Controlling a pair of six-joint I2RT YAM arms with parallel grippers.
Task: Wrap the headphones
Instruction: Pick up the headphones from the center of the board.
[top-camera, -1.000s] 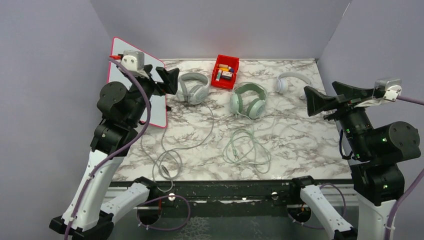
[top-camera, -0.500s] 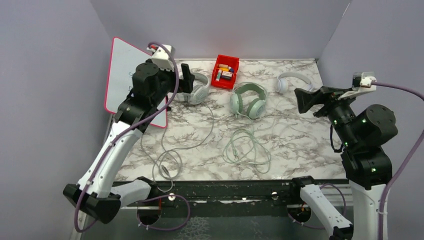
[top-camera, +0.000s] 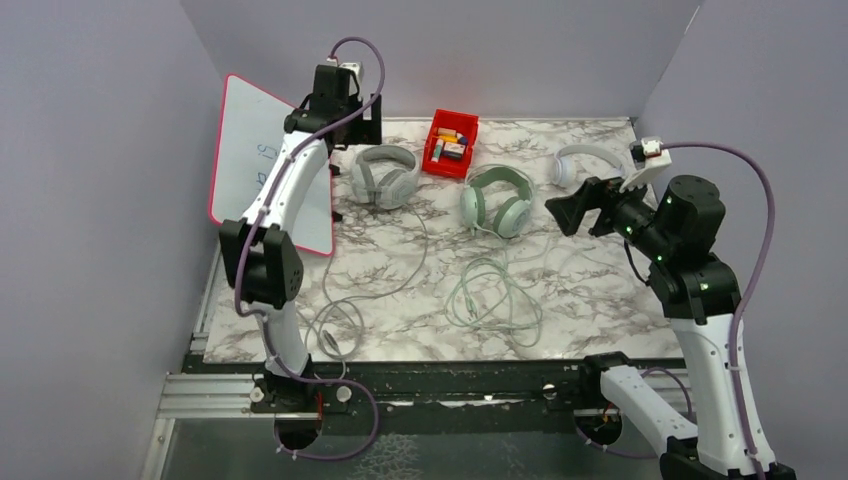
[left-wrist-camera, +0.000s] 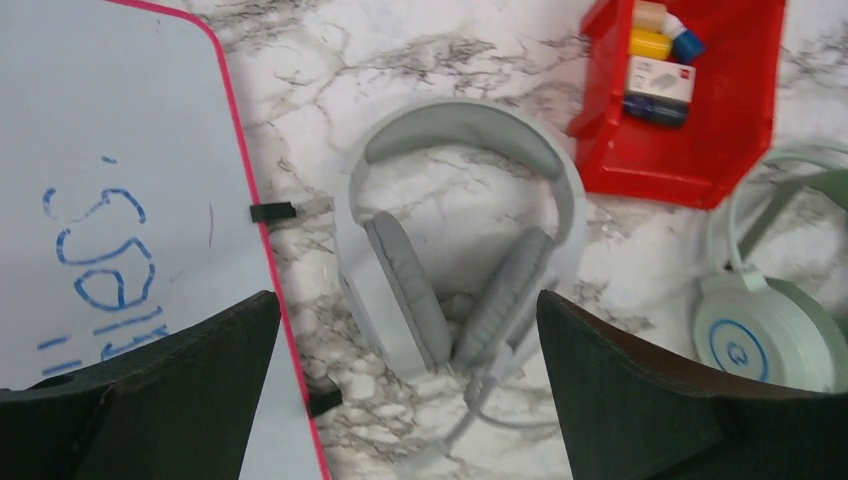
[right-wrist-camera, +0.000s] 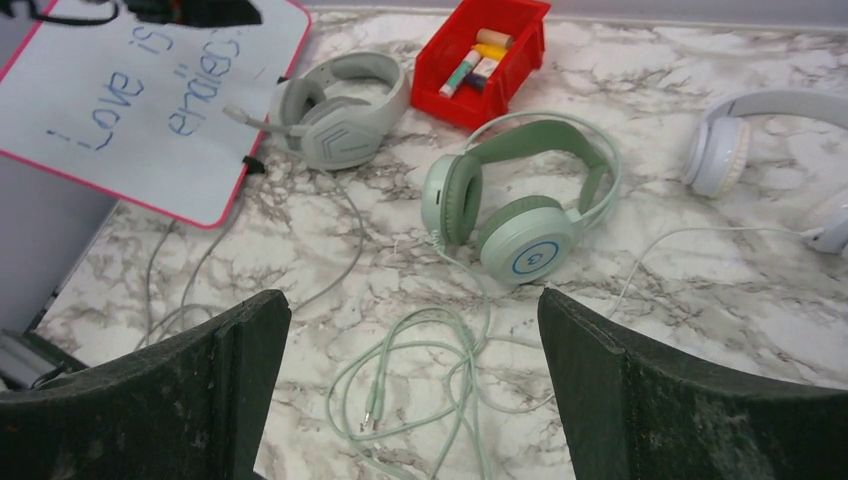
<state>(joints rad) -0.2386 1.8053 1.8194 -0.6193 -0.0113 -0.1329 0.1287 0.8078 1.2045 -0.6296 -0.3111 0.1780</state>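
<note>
The grey-white headset (top-camera: 385, 176) lies on the marble table at the back left; its thin grey cable (top-camera: 340, 300) trails toward the front edge. The mint-green headset (top-camera: 497, 198) lies mid-table with its green cable (top-camera: 495, 295) looped in front. The small white headset (top-camera: 580, 163) lies at the back right. My left gripper (top-camera: 352, 118) is open and empty, high above the grey-white headset (left-wrist-camera: 455, 270). My right gripper (top-camera: 580, 208) is open and empty, raised right of the mint-green headset (right-wrist-camera: 520, 200), over its cable (right-wrist-camera: 430, 370).
A red bin (top-camera: 450, 143) of small items stands at the back centre. A pink-edged whiteboard (top-camera: 262, 170) with blue writing leans at the left wall. Grey walls close in three sides. A black rail runs along the table's front edge (top-camera: 450, 370).
My left arm has moved down and toward the back, its gripper now over the grey-white headset. My right gripper has swung left and forward toward the mint-green headset. The headsets and cables have not moved.
</note>
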